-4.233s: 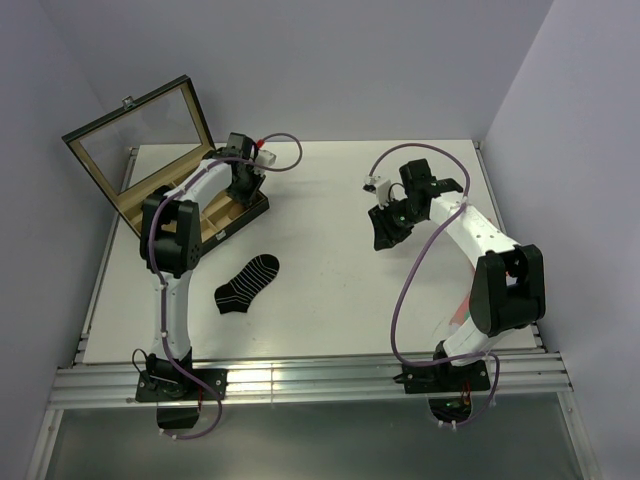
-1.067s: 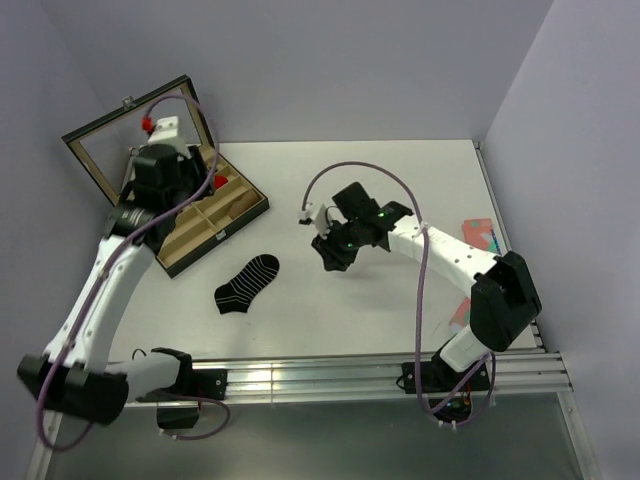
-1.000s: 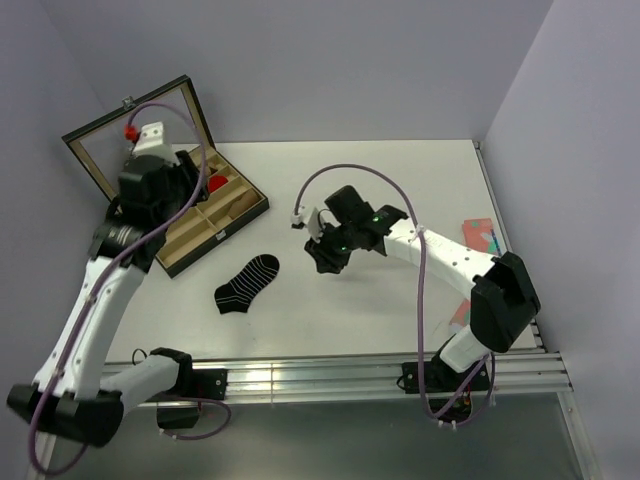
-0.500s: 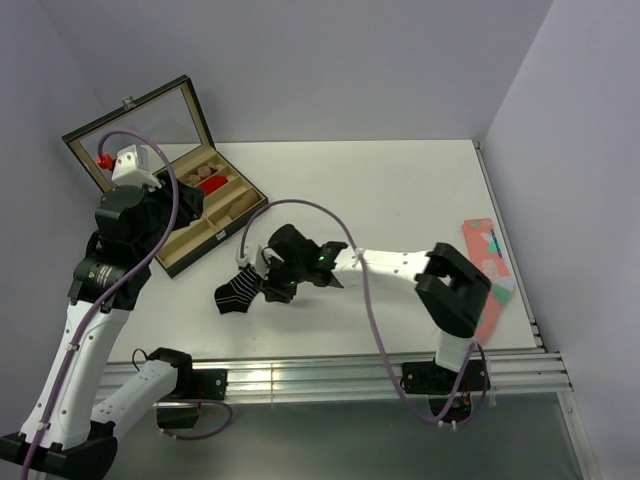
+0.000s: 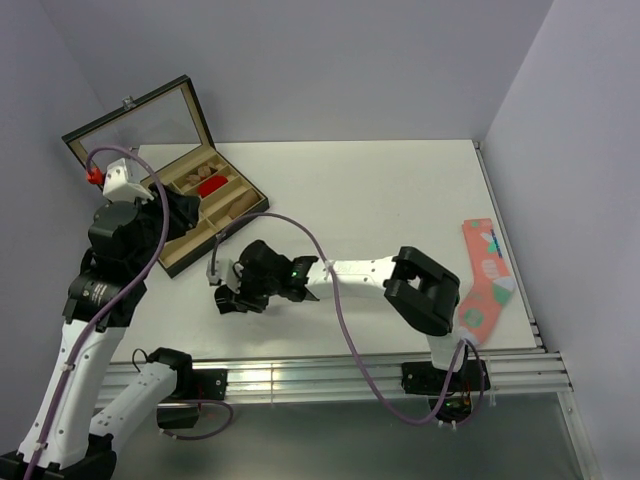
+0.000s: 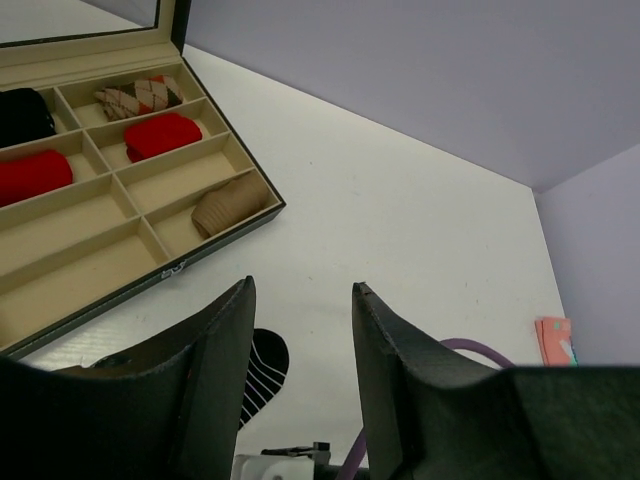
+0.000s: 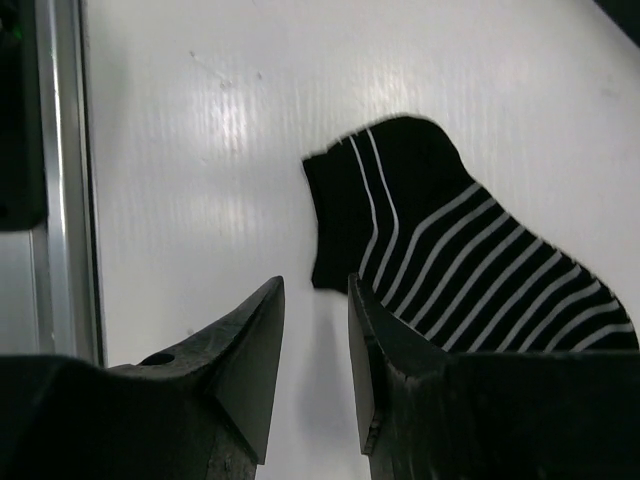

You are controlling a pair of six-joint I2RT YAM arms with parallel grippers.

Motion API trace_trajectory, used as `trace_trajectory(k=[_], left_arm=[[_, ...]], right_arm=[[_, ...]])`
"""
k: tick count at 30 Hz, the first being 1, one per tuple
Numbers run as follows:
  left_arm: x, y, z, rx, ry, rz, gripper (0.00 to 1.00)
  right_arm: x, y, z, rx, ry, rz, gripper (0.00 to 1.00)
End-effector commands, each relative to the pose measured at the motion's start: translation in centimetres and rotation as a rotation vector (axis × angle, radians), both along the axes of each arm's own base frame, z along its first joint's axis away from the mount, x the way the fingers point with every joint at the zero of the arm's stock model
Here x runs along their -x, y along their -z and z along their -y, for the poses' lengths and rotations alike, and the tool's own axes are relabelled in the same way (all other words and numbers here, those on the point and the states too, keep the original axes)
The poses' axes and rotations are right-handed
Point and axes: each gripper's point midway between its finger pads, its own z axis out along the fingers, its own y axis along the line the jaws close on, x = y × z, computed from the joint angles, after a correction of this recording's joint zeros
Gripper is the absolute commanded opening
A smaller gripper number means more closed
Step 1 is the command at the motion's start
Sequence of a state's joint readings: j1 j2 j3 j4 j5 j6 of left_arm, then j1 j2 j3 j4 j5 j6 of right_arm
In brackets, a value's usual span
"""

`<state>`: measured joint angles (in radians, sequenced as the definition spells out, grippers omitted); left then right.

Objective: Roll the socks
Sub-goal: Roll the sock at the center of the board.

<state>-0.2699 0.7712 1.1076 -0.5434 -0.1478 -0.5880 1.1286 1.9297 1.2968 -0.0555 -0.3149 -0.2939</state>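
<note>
Black striped sock (image 7: 470, 280) lies flat and unrolled on the surface (image 7: 200, 150), my right jaws narrowly parted and empty just above one end, left jaws open, empty, well apart: rolling not yet begun.

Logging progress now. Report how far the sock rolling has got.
Done: a tan bundle already sits rolled in the box. In hand: the right gripper hovers open over the edge of the striped sock, not gripping; the left gripper is open, empty. Left: that sock lies flat, unrolled.

Striped sock (image 7: 480, 265) cut off at right-wrist frame edge.
</note>
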Motion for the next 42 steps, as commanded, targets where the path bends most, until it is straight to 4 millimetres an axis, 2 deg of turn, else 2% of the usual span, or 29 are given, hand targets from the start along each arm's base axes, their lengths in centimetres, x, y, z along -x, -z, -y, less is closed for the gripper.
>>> trace_trajectory(k=[1, 4, 13, 23, 26, 33, 37, 39, 41, 42], left_arm=[[0.4, -1.0, -0.6, 0.026, -0.036, 0.044, 0.49], [0.5, -1.1, -0.6, 0.022, -0.031, 0.041, 0.49], [0.6, -0.8, -0.3, 0.008, -0.012, 0.036, 0.48], [0.3, -0.5, -0.2, -0.008, -0.003, 0.032, 0.48], [0.1, -0.3, 0.0, -0.012, 0.009, 0.024, 0.48], [-0.7, 0.9, 0.8, -0.011, 0.037, 0.001, 0.48], [-1.1, 2.0, 1.1, -0.009, 0.042, -0.021, 0.48], [-1.3, 3.2, 1.1, -0.007, 0.034, -0.048, 0.48], [-1.6, 3.7, 1.1, 0.005, 0.025, -0.044, 0.48], [-1.7, 4.7, 1.1, 0.012, 0.021, -0.062, 0.47]], right_arm=[[-0.1, -0.9, -3.0, -0.054, -0.001, 0.044, 0.39], [-0.1, -0.3, -4.3, -0.055, -0.007, 0.032, 0.39], [-1.0, 2.2, -5.8, -0.033, -0.001, 0.076, 0.39], [-1.3, 4.4, -5.3, 0.018, 0.012, 0.095, 0.39], [-1.8, 5.2, -4.9, 0.051, 0.033, 0.11, 0.37], [-0.8, 6.9, -1.6, 0.177, 0.01, 0.089, 0.31], [-0.2, 6.1, 0.1, 0.195, -0.03, 0.064, 0.23], [0.6, 5.9, 1.0, 0.204, -0.063, 0.023, 0.23], [0.8, 5.0, 2.1, 0.206, -0.079, -0.021, 0.22], [0.9, 4.8, 2.6, 0.211, -0.088, -0.04, 0.22]])
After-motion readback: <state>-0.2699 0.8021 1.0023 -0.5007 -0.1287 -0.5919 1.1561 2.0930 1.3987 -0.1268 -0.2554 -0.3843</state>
